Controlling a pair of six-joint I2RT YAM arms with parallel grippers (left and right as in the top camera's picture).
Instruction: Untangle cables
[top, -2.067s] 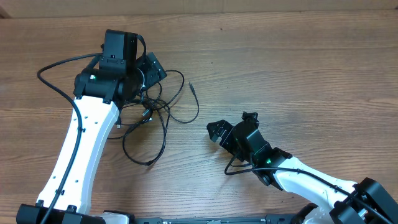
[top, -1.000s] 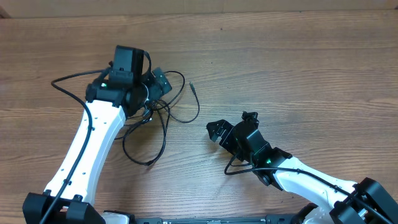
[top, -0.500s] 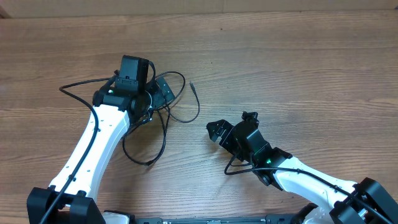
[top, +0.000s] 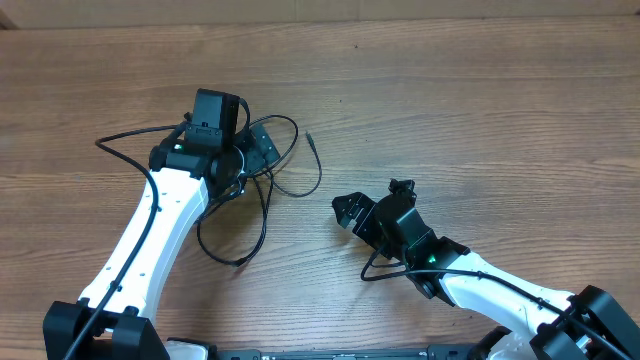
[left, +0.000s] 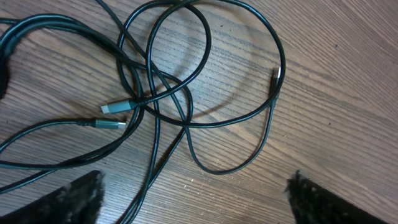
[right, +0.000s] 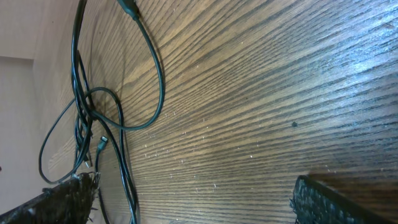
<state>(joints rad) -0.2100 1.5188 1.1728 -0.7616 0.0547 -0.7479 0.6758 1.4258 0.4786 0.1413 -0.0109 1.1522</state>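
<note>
The cables (top: 266, 205) are thin black wires lying in a loose tangle on the wooden table, left of centre. One loose end (top: 308, 138) points up and slightly to the left. In the left wrist view the tangle (left: 146, 99) shows two metal plug ends (left: 115, 107) side by side and a third plug (left: 277, 74) further right. My left gripper (top: 258, 145) is open and empty, hovering over the top of the tangle (left: 196, 200). My right gripper (top: 350, 212) is open and empty, to the right of the cables. Its wrist view shows the cables (right: 160, 93) at far left, with the fingers (right: 196, 202) apart.
The wooden table (top: 480, 120) stretches to the right and back. A thicker black cable (top: 125, 148) fixed to the left arm loops out to its left. The right arm's body (top: 470, 280) lies across the lower right.
My left arm has swung right, bringing its gripper over the upper part of the tangle; it has held still for the last half second. The right arm and the cables have not moved.
</note>
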